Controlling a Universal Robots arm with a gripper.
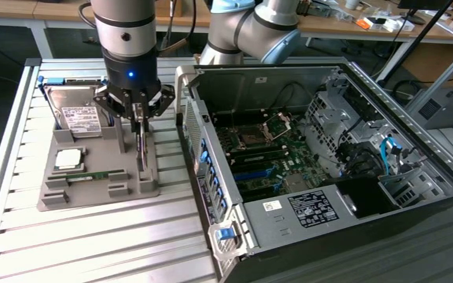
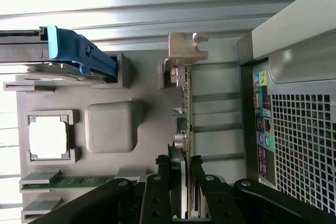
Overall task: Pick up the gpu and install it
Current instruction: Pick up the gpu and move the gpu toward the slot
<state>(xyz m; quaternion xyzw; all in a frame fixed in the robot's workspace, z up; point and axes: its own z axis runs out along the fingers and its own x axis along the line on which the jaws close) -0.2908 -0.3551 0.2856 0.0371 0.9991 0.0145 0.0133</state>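
Over the grey parts tray (image 1: 144,187), my gripper (image 1: 138,113) was clamped on the top edge of the gpu (image 1: 141,152), one finger on each face. The card stood on edge directly beneath me, its long axis running along the tray and parallel to the side wall of the open computer case (image 1: 305,227). Its silver bracket (image 2: 184,51) marked the end away from my fingers. The case lay just beside the tray, toward the exterior view's right. I could not tell whether the card had cleared its slot.

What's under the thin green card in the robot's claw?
The grey plastic tray, lying on the ribbed metal table. The thin green circuit card, pinched by the gripper, covers its slot, so that is hidden.
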